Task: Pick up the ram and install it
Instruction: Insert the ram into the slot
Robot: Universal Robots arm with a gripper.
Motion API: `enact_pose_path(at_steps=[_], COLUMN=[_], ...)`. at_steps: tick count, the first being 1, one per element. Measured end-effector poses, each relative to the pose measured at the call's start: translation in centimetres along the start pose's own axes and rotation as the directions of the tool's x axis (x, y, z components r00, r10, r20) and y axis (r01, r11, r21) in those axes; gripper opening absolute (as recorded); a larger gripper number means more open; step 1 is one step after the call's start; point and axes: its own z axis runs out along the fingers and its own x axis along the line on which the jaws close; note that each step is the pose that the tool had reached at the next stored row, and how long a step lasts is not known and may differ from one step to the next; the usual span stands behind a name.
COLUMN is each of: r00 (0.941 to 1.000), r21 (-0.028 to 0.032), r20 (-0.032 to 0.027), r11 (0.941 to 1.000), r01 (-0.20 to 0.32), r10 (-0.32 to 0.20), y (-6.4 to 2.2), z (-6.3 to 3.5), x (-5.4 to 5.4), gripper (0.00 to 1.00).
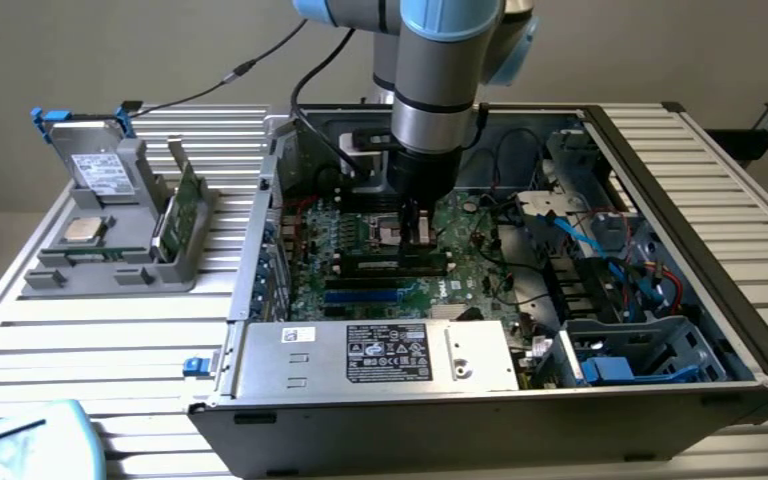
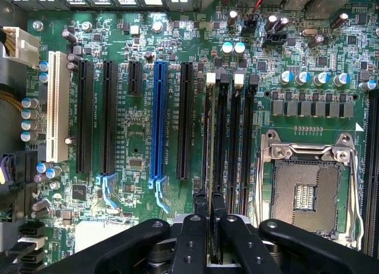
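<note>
The pincer (image 2: 209, 204) was clamped on the one ram (image 2: 209, 141). The ram stood on edge, its long axis running straight out from the fingertips, parallel to the four memory slots (image 2: 235, 138) beneath and just beside it. One open processor socket (image 2: 308, 191) lay near on one side of the pincer, one blue expansion slot (image 2: 159, 120) on the other. Well apart from the pincer, on the surface (image 1: 117, 340), one grey holder (image 1: 117, 265) carried another green board (image 1: 187, 205) on edge.

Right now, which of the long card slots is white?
The white slot, outermost in the row, farthest from the socket; the others are black or blue.
</note>
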Motion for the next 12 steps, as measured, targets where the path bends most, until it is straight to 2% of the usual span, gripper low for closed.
enact_pose_path(at_steps=[7, 9, 10, 12], r00=[1.0000, 1.0000, 1.0000, 1.0000], r21=[0.0000, 0.0000, 0.0000, 0.0000], r20=[0.0001, 0.0001, 0.0000, 0.0000], r11=[1.0000, 1.0000, 1.0000, 1.0000], r01=[0.000, 0.000, 0.000, 0.000], r10=[0.000, 0.000, 0.000, 0.000], y=[0.00, 0.00, 0.00, 0.00], z=[0.00, 0.00, 0.00, 0.00], x=[0.00, 0.00, 0.00, 0.00], gripper=[0.15, 0.28, 0.28, 0.39])
